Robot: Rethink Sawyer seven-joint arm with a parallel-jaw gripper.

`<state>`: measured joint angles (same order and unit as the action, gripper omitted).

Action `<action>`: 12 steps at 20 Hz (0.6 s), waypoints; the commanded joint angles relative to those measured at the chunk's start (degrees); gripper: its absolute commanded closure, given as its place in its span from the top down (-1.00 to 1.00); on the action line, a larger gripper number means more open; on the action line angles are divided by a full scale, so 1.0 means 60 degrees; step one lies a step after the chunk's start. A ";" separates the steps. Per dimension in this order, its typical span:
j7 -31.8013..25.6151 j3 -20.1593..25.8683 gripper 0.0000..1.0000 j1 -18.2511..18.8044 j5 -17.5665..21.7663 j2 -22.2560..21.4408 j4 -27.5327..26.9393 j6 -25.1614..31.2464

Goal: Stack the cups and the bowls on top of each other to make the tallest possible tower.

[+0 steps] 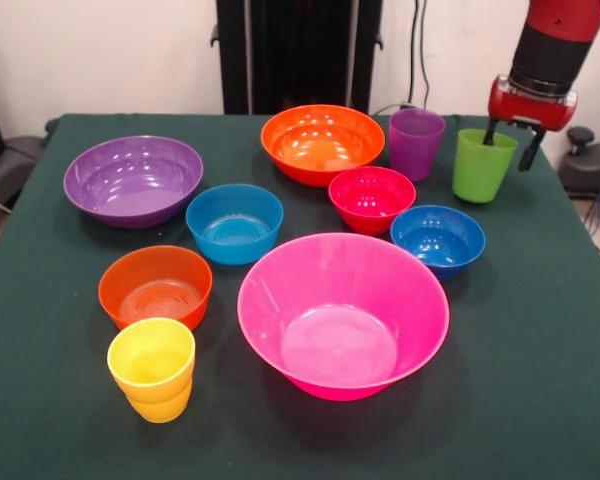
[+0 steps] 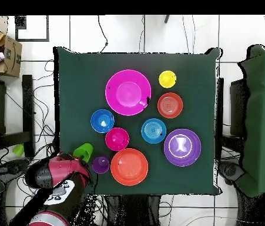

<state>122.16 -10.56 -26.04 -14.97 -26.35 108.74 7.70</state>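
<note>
My gripper (image 1: 508, 143) hangs at the back right, open, one finger inside the lime green cup (image 1: 483, 170) and the other outside its far rim. The purple cup (image 1: 416, 142) stands just left of it, and the yellow cup (image 1: 152, 368) is at the front left. Spread over the green cloth are the bowls: big pink (image 1: 342, 315), big purple (image 1: 133, 180), big orange (image 1: 322, 143), small orange (image 1: 155, 287), red (image 1: 371, 198), light blue (image 1: 234, 222) and dark blue (image 1: 437, 238). Each piece stands alone and upright; no tower shows. From overhead, the gripper shows beside the green cup (image 2: 83, 152).
The green tablecloth (image 1: 540, 380) runs to the table's edges. A black post (image 1: 298, 50) and cables stand behind the table. In the overhead view, other green-covered tables flank the table and a cardboard box (image 2: 5, 56) sits at the upper left.
</note>
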 commanded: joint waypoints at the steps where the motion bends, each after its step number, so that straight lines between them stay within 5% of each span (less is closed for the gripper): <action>1: 0.1843 0.0589 1.00 -0.0064 -0.0574 0.0207 -0.0658 0.0028; 12: 0.1717 0.0521 1.00 -0.0042 -0.0650 0.0163 -0.0514 -0.0053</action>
<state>122.17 -10.61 -26.47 -16.39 -26.00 108.62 7.70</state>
